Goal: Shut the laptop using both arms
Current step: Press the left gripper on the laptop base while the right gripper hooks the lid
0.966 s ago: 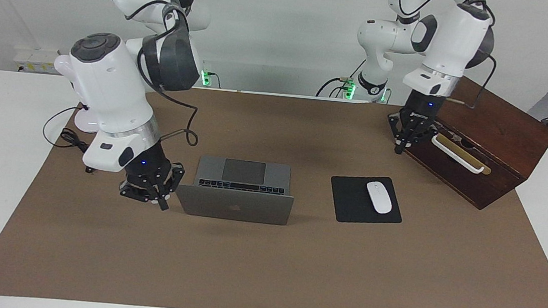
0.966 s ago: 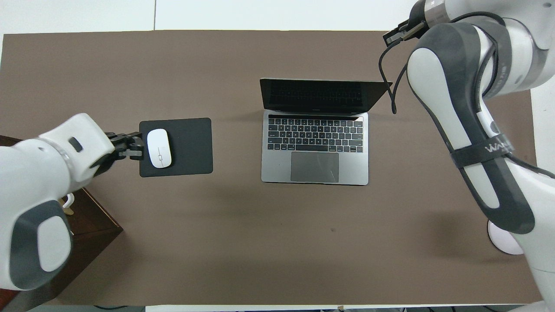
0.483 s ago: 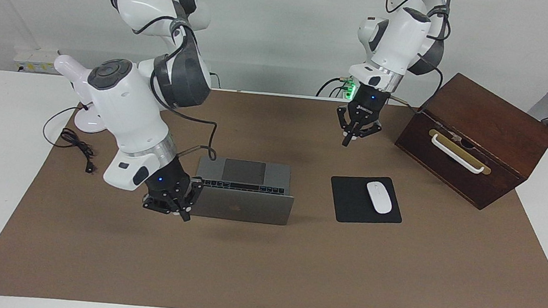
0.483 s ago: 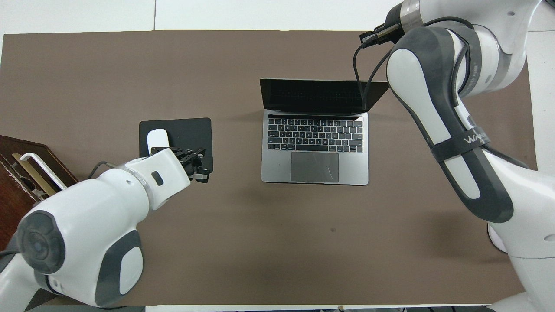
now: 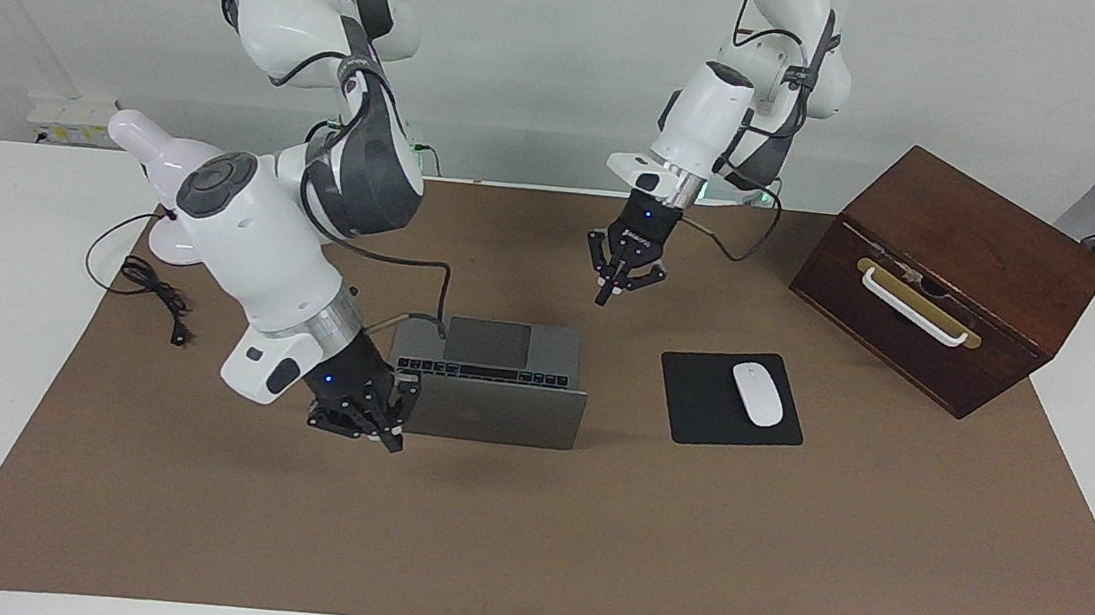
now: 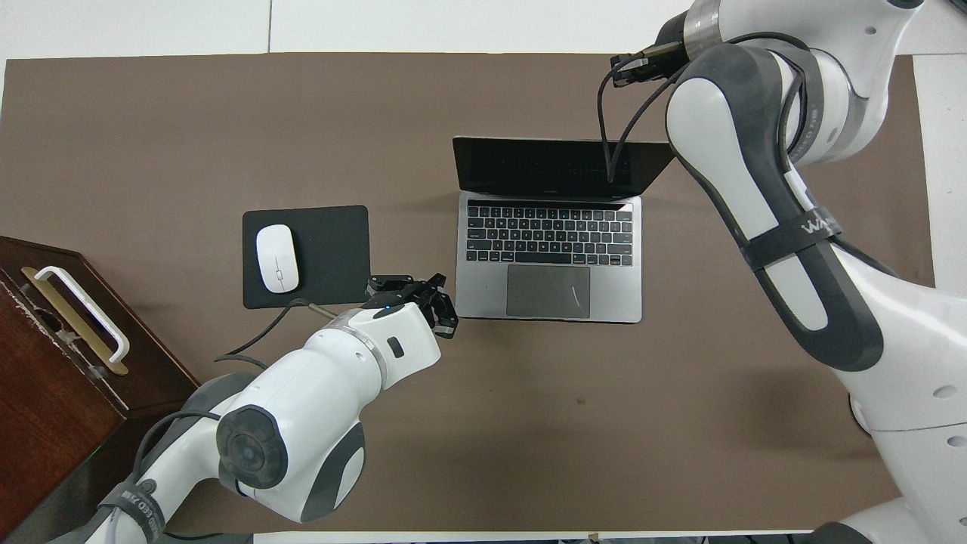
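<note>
The silver-grey laptop stands open on the brown mat; it also shows in the overhead view, its lid upright with the screen toward the robots. My right gripper is up near the lid's top edge, at the corner toward the right arm's end; I cannot tell if it touches. The right arm only partly hides it in the overhead view. My left gripper is shut and empty, up in the air over the mat beside the laptop's trackpad corner, and it also shows in the overhead view.
A black mouse pad with a white mouse lies beside the laptop toward the left arm's end. A dark wooden box with a white handle stands at that end. A white lamp base and cable lie at the right arm's end.
My left gripper has swung from the wooden box over to the laptop's base. My right gripper has moved from beside the laptop in along the lid's top edge. The lid's angle looks unchanged.
</note>
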Controlling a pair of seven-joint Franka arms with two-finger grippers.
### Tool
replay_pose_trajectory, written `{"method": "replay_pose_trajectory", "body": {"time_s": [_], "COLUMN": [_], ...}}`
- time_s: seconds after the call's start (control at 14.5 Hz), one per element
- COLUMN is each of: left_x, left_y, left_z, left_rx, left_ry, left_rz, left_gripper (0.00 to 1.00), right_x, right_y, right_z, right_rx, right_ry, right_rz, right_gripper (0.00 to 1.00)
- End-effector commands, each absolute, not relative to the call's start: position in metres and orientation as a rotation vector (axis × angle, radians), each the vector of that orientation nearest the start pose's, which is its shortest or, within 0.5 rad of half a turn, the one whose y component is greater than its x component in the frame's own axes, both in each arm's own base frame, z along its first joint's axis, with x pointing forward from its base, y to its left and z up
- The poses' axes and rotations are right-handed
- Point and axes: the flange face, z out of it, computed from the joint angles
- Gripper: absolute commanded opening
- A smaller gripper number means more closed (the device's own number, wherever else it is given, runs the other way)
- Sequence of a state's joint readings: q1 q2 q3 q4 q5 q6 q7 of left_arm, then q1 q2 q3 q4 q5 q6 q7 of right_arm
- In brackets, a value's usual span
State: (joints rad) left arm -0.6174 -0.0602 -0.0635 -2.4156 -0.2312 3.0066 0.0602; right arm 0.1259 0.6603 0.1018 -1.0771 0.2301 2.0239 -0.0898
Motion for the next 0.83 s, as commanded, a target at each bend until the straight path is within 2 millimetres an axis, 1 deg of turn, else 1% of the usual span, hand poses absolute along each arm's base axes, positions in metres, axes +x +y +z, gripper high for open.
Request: {"method": "replay_pose_trajectory", "body": {"time_s": [0.0,0.21,0.34,0.41,0.62,0.76], "left_x": [0.419,0.422,0.424,0.427,0.435,0.438], "left_y": [-0.325,-0.327,-0.326,-0.327,-0.33,-0.332], "left_z": [0.393,0.385,0.378,0.372,0.341,0.324], "left_rx": [-3.151,-3.132,-3.115,-3.097,-3.069,-3.06], "left_ry": [0.852,0.853,0.852,0.879,0.869,0.863], "left_rz": [-1.091,-1.133,-1.165,-1.163,-1.197,-1.207], "left_gripper": [0.0,0.0,0.0,0.0,0.0,0.0], "right_x": [0.749,0.747,0.745,0.745,0.743,0.742], "right_y": [0.165,0.166,0.168,0.169,0.17,0.171], "right_z": [0.477,0.476,0.466,0.464,0.459,0.458], "right_rx": [-2.77,-2.77,-2.775,-2.775,-2.778,-2.778], "right_ry": [-0.265,-0.267,-0.258,-0.253,-0.25,-0.252], "right_rz": [-0.394,-0.385,-0.357,-0.356,-0.347,-0.344], "right_gripper": [0.0,0.0,0.0,0.0,0.0,0.0]}}
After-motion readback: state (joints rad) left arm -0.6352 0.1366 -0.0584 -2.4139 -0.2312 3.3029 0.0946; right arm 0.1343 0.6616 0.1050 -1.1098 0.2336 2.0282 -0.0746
